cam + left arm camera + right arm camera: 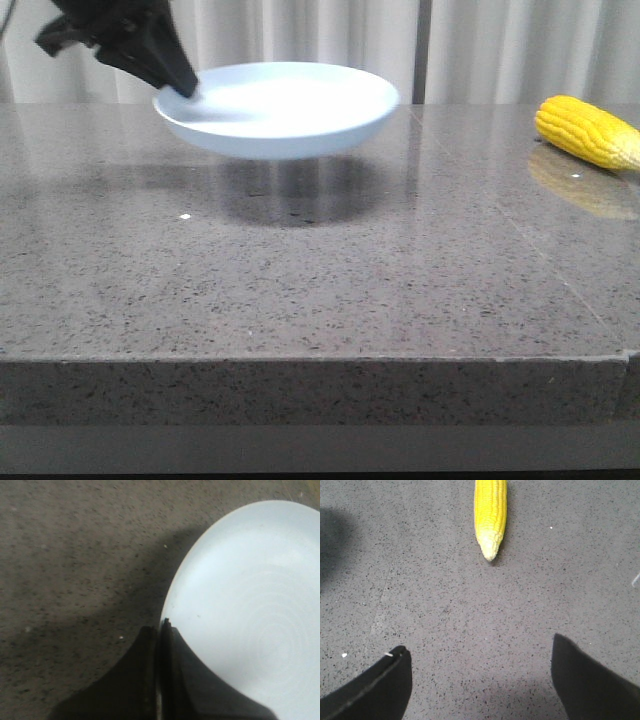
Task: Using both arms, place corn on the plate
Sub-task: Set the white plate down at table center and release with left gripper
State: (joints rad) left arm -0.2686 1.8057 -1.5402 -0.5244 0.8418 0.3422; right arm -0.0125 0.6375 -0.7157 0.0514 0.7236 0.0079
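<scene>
While the plate (285, 108) hangs clear of the desk (300, 270) with its shadow below it, the step in hand reads as carriage of the plate toward a set-down spot within reach of the corn.

Item 1, left claw (185, 88): closed on the plate's rim at the 9 o'clock side in the front view; the left wrist view shows the two fingers (145, 680) pressed together with the rim edge between them. Grip is at one edge only, so the plate is cantilevered. Judgement: travel slowly, keep it level, lower until the base meets the desk before letting go.

Item 2, right claw (480, 680): wide open, holding nothing, poised over bare desk with the corn (491, 510) ahead, pale tip pointing toward it.

Item 3, corn: lies on the desk at the 3 o'clock edge of the front view, well apart from the plate, touched by neither claw.

Handling note: the cob is round and may roll; judgement is to straddle it across its middle, fingers either side, and close squarely. Set the plate near enough to shorten the carry.
</scene>
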